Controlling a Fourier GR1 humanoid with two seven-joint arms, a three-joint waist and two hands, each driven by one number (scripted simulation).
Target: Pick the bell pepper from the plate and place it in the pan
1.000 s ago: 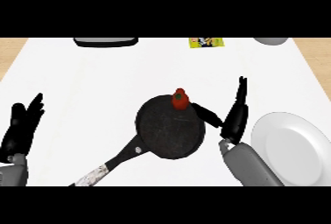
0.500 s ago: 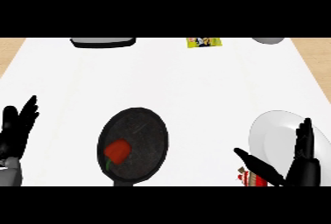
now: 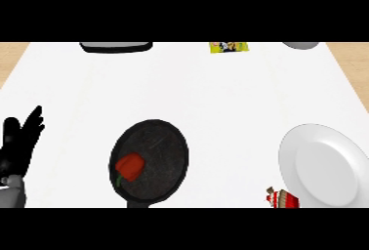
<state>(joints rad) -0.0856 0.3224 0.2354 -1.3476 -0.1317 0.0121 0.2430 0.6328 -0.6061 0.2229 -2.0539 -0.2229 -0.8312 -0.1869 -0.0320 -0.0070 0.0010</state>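
Worktop (image 3: pixel 216 93) fills the frame; at right the white plate (image 3: pixel 324 166) holds nothing, while the black pan (image 3: pixel 162 146) at lower centre holds the red pepper (image 3: pixel 130 166) in its left half, so the placing looks done. I judge the pepper light, smooth, a little slippery and hollow, best taken across its body. Left hand (image 3: pixel 18 144) rests at the left edge, fingers straight, holding nothing; the right hand is out of view.
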